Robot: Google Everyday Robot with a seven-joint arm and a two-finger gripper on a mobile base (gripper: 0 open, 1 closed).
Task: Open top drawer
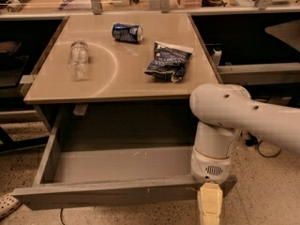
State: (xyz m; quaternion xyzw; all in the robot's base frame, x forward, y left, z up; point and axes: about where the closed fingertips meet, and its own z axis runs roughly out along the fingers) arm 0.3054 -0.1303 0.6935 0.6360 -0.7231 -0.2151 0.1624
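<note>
The top drawer [117, 192] stands pulled far out from under the beige table top [122, 74]. Its grey front runs along the bottom of the view, and its shallow grey tray [122, 165] holds nothing. My white arm [234, 116] comes in from the right and bends down over the drawer's right front corner. My gripper [210, 205] hangs just in front of the drawer front at the bottom edge of the view. Only one pale finger shows; its tip is cut off by the frame.
On the table top lie a clear plastic bottle [78, 59] at the left, a blue can [127, 32] at the back, and a dark chip bag [168, 61] at the right. Dark shelving flanks the table. A white shoe [7, 204] lies on the floor at bottom left.
</note>
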